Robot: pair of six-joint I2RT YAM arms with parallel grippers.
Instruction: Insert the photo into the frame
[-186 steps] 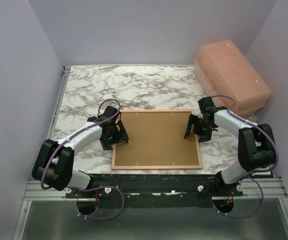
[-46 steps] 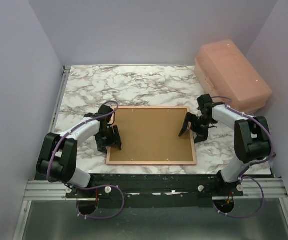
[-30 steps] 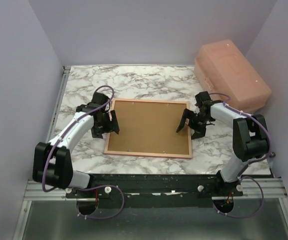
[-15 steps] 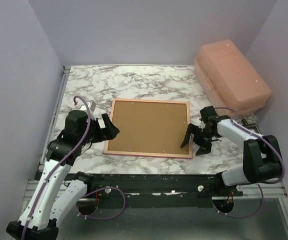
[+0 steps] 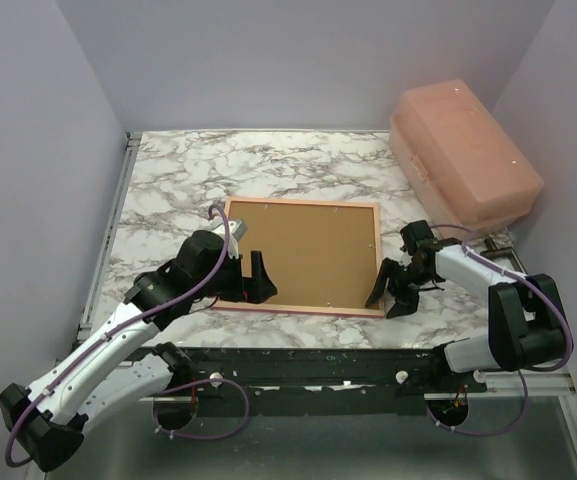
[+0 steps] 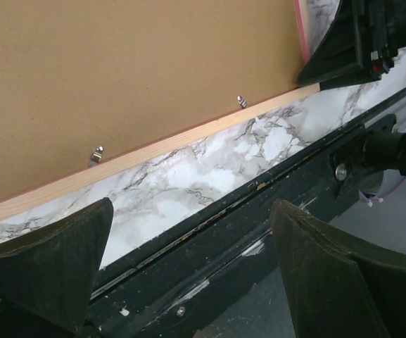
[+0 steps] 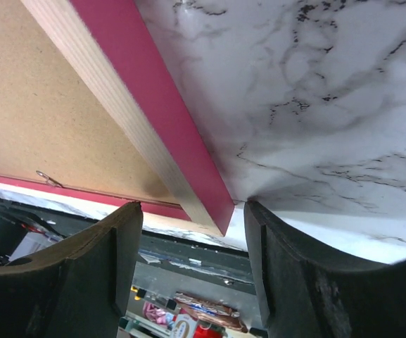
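Observation:
The frame (image 5: 303, 202) lies face down on the marble table, its tan wooden back up and the brown backing board (image 5: 308, 250) set in it. The photo is hidden. My left gripper (image 5: 258, 280) hovers over the frame's near edge, open and empty; the left wrist view shows the tan rail (image 6: 188, 143) beyond the left gripper (image 6: 192, 204). My right gripper (image 5: 388, 290) sits at the near right corner. In the right wrist view the right gripper (image 7: 192, 205) is open astride that corner, the frame's pink side (image 7: 160, 120) between its fingers.
A pink plastic box (image 5: 463, 150) stands at the back right against the wall. A black rail (image 5: 318, 360) runs along the table's near edge, close to the frame. Small metal tabs (image 6: 97, 153) stick up along the backing's near edge.
My left arm swung from the frame's left edge to its near edge and its jaws opened wide. The right gripper slid along the right edge to the near corner and its jaws narrowed.

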